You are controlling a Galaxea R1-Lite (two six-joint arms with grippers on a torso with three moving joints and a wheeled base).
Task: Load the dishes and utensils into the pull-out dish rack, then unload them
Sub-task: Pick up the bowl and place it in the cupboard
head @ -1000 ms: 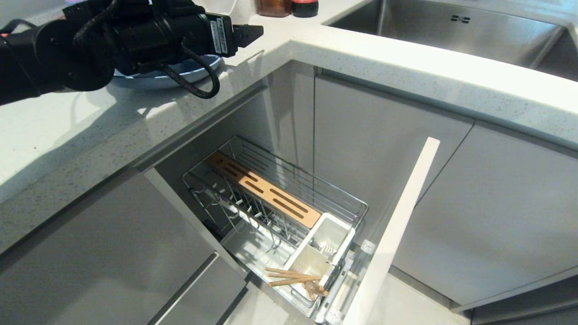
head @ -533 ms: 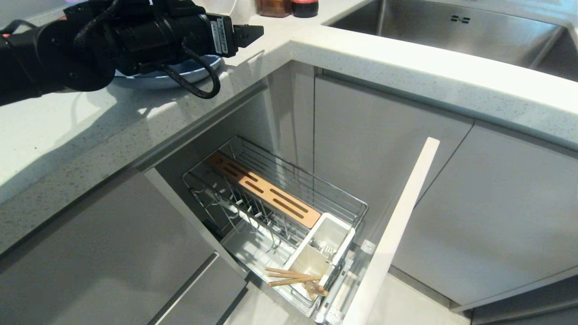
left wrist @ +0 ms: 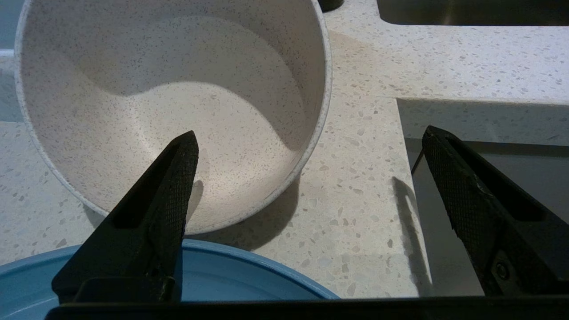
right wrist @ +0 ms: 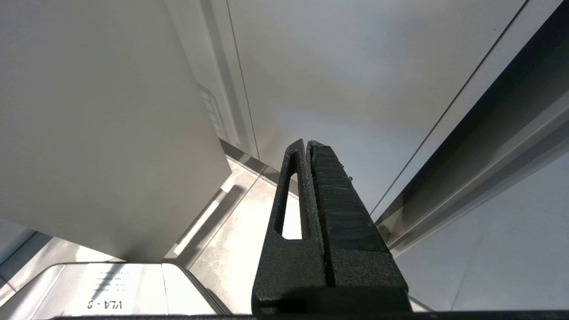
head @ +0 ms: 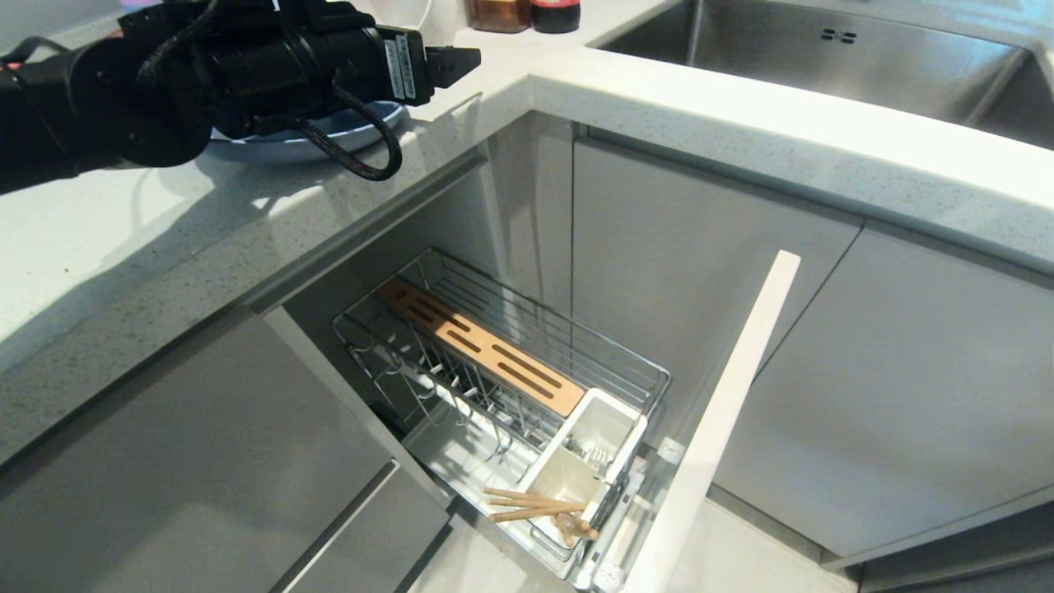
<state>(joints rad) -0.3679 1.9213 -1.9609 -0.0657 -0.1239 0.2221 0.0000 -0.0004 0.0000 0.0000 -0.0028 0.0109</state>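
The off-white bowl (left wrist: 178, 102) sits upright on the speckled countertop (left wrist: 369, 186), and just beside it, nearer the wrist camera, the rim of the light-blue plate (left wrist: 266, 275) curves past on the same counter. Over them hangs the left gripper (left wrist: 306, 146), fingers spread wide and gripping nothing: one fingertip (left wrist: 182, 178) shows in front of the bowl's inside, the other (left wrist: 449, 178) out past the counter's edge, so the bowl's near wall lies between them. In the head view the black left arm stretches across the counter with the plate (head: 362, 123) peeking out under it.

Compared with a second ago, almost nothing differs: the arm sits a hair further along, the fingers stay just as wide, and plate and rack have not budged.

Down below, the pull-out dish rack (head: 527, 329) stands drawn out of the grey cabinet. Its bamboo strip (head: 478, 346) runs along the far side, the prongs are bare, and two white cups (head: 593, 453) sit at the front end. The chopsticks (head: 531, 504) lie tilted across the nearer cup, and metal cutlery (head: 586, 450) glints in the farther one. The pale front panel (head: 725, 412) juts out beside them.

The steel sink (head: 823, 58) lies further back on the right. The right gripper (right wrist: 307, 146) hangs by the cabinet fronts, fingers pressed together, empty.
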